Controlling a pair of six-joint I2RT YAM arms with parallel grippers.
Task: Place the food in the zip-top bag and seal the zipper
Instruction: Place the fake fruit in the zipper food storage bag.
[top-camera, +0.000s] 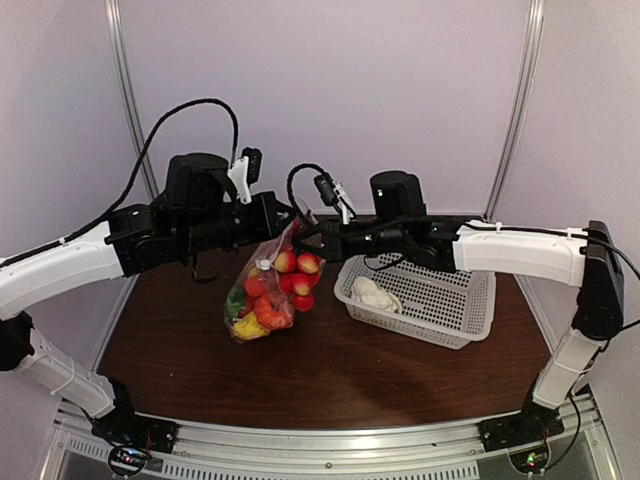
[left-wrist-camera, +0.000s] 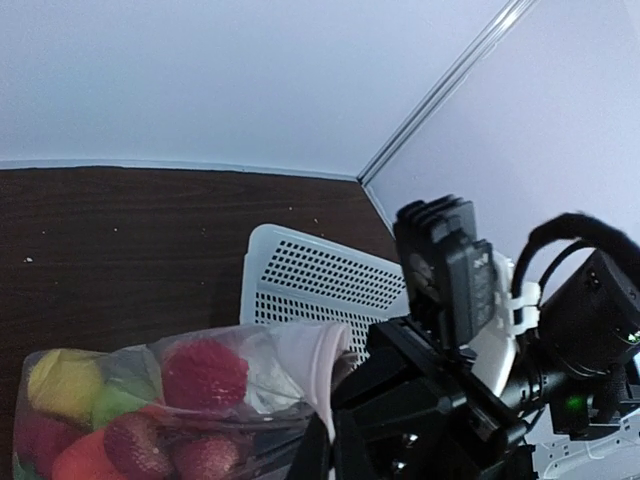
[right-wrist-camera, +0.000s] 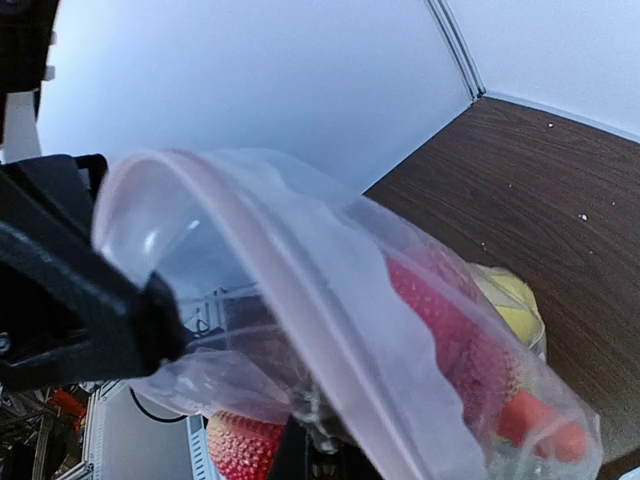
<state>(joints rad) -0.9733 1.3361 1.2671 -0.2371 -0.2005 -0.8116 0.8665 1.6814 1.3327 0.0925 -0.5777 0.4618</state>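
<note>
Brown tabletop (top-camera: 330, 370) lies nearest, and one zip-top bag (top-camera: 262, 305) hangs tilted over it, its low end at the wood. Inside sit one yellow piece (top-camera: 248, 328) lowest, one green piece (top-camera: 235, 301) and one orange piece (top-camera: 270, 316); at least four strawberries (top-camera: 308, 264) hang outside. Just to the right, one white basket (top-camera: 465, 325) holds one cauliflower (top-camera: 372, 293). Farther back, the right gripper holds the strawberries and the left gripper (top-camera: 288, 214) pinches the bag's mouth. Its zipper (right-wrist-camera: 250, 240) gapes unsealed.

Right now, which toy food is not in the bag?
The white cauliflower and the strawberries. The cauliflower lies alone in the white basket, while the strawberries hang from the right gripper and all the other pieces are inside the clear bag.
</note>
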